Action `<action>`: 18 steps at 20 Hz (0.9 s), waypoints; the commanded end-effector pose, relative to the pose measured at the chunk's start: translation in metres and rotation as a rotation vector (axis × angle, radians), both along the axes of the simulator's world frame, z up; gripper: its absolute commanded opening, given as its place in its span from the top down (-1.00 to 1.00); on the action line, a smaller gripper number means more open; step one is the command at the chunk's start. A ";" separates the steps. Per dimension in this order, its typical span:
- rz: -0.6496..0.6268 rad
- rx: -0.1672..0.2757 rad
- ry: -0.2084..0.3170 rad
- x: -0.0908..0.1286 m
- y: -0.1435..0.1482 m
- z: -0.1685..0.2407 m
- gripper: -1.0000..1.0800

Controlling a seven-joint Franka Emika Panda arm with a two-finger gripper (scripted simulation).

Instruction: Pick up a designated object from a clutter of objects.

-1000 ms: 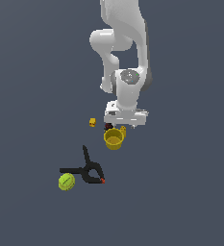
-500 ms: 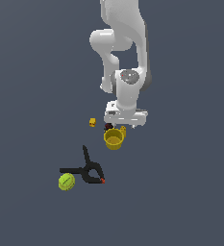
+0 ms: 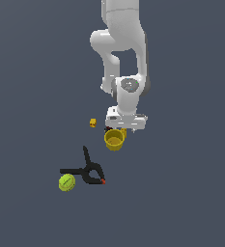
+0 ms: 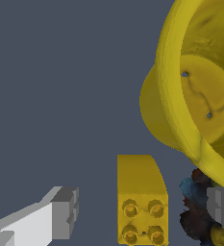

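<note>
The mustard-yellow brick-like block (image 4: 141,199), studs on its end, lies between my gripper's (image 4: 142,211) two fingers in the wrist view. The gripper is open: one finger (image 4: 64,213) stands well off one side of the block and the other finger (image 4: 222,209) off the other side, neither touching it. The round yellow cup (image 4: 200,96) lies close beside the block, with a dark bit (image 4: 194,207) between the block and the second finger. In the exterior view the gripper (image 3: 122,126) is low, just behind the cup (image 3: 114,140), and the block is partly hidden there.
A tiny yellow cube (image 3: 92,122) sits toward the exterior view's left of the cup. A black clamp (image 3: 87,170) with a red tip (image 3: 103,182) and a green ball (image 3: 66,182) lie nearer the front left.
</note>
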State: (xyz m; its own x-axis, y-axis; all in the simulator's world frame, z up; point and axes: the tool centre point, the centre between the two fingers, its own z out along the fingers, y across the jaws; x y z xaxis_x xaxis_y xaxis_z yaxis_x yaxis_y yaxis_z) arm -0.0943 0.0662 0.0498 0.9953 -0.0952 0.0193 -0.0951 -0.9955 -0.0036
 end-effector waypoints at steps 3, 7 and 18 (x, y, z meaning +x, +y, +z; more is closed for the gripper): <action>0.001 -0.002 0.017 -0.006 0.000 -0.021 -0.92; 0.001 -0.002 0.019 -0.007 0.000 -0.028 -0.92; 0.001 -0.002 0.020 -0.007 0.000 -0.028 1.00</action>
State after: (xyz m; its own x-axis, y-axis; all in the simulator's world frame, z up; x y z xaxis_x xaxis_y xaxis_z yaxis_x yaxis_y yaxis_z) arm -0.0951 0.0673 0.0357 0.9948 -0.0986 0.0252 -0.0985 -0.9951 -0.0050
